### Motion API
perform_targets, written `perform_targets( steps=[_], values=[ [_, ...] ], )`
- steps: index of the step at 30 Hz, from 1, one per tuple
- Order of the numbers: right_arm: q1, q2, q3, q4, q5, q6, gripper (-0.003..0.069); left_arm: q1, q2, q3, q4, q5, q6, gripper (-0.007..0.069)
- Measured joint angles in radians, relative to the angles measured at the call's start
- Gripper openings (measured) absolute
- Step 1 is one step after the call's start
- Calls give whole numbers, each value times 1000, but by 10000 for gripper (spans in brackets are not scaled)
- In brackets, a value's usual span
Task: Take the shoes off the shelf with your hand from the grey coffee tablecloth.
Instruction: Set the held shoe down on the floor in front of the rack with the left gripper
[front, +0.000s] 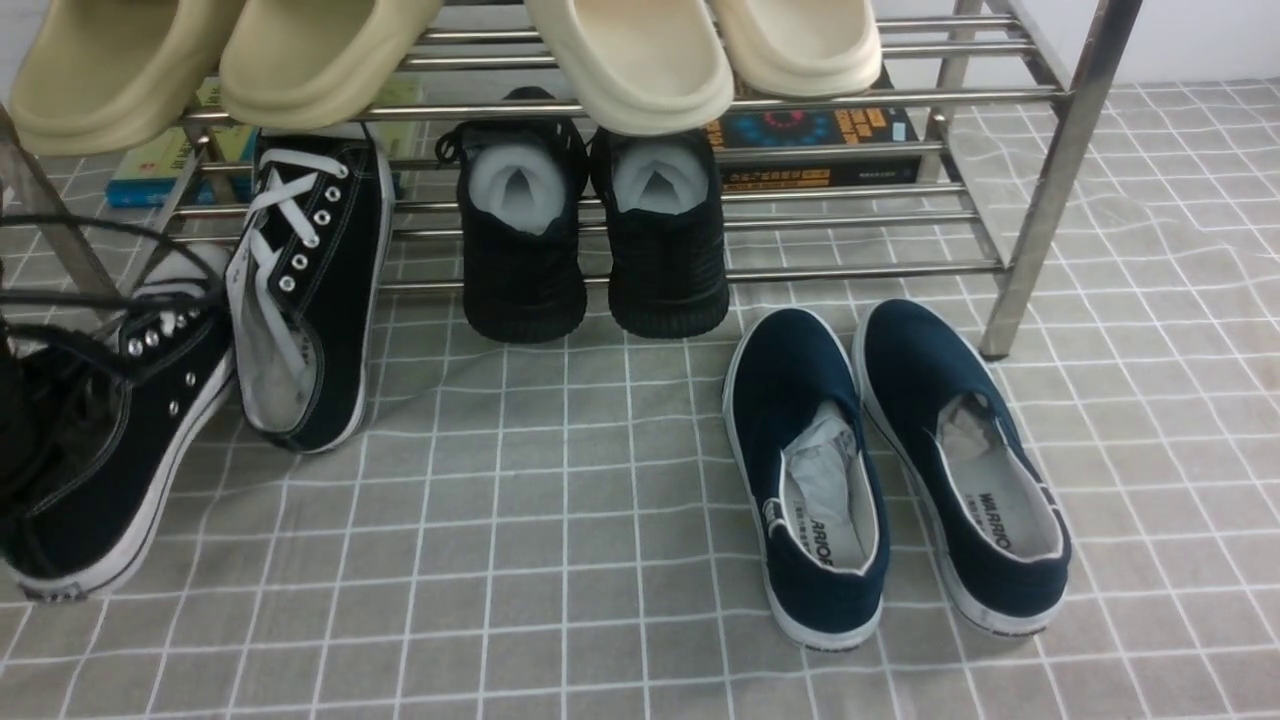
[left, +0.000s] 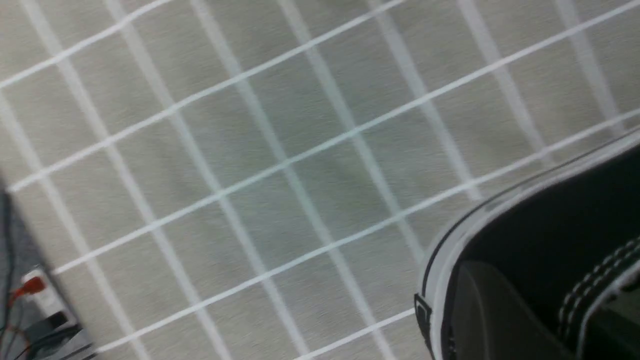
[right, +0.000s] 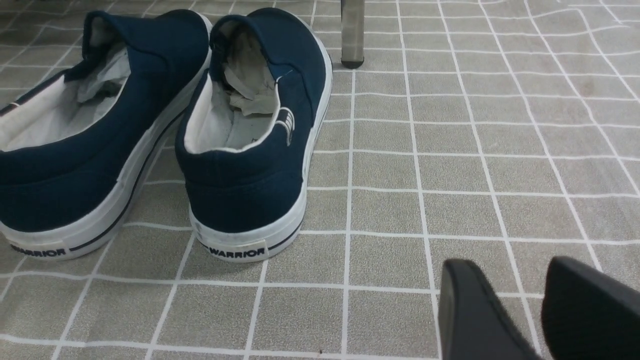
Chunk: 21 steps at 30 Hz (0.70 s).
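One black canvas sneaker (front: 120, 440) with white laces is at the far left, tilted, its heel low near the grey coffee tablecloth (front: 560, 560). My left gripper (front: 25, 440), under looping black cables, is shut on its heel. The left wrist view shows a dark finger (left: 490, 315) against the heel of the sneaker (left: 550, 225), with its white sole. The second canvas sneaker (front: 310, 290) leans off the silver shelf (front: 850, 270), toe up on the tubes and heel on the cloth. My right gripper (right: 520, 280) is open and empty, low over the cloth (right: 450, 175).
All-black knit sneakers (front: 525, 250) hang on the lower tubes. Beige slippers (front: 640, 60) are on the upper tier, with books (front: 820, 140) behind. Navy slip-ons (front: 810, 470) stand on the cloth at the right, also in the right wrist view (right: 250, 150), near a shelf leg (right: 352, 35).
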Motion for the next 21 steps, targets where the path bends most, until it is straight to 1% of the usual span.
perform_targets(
  steps=[3, 7, 11, 14, 17, 18, 19, 20, 21],
  values=[
    [0, 0, 0, 0, 0, 0, 239, 0, -29, 70, -1, 3, -11, 43],
    [0, 0, 0, 0, 0, 0, 239, 0, -34, 143, 0, -36, -27, 43],
    [0, 0, 0, 0, 0, 0, 239, 0, -33, 160, 1, -67, -30, 45],
    [0, 0, 0, 0, 0, 0, 239, 0, -33, 161, 1, -78, -26, 62],
    [0, 0, 0, 0, 0, 0, 239, 0, -33, 161, 0, -89, 12, 99],
    [0, 0, 0, 0, 0, 0, 239, 0, -33, 161, -1, -96, 32, 127],
    [0, 0, 0, 0, 0, 0, 239, 0, -33, 161, -1, -97, 36, 127],
    [0, 0, 0, 0, 0, 0, 239, 0, -33, 161, 0, -103, 72, 189],
    [0, 0, 0, 0, 0, 0, 239, 0, -33, 161, 1, -103, 76, 189]
  ],
)
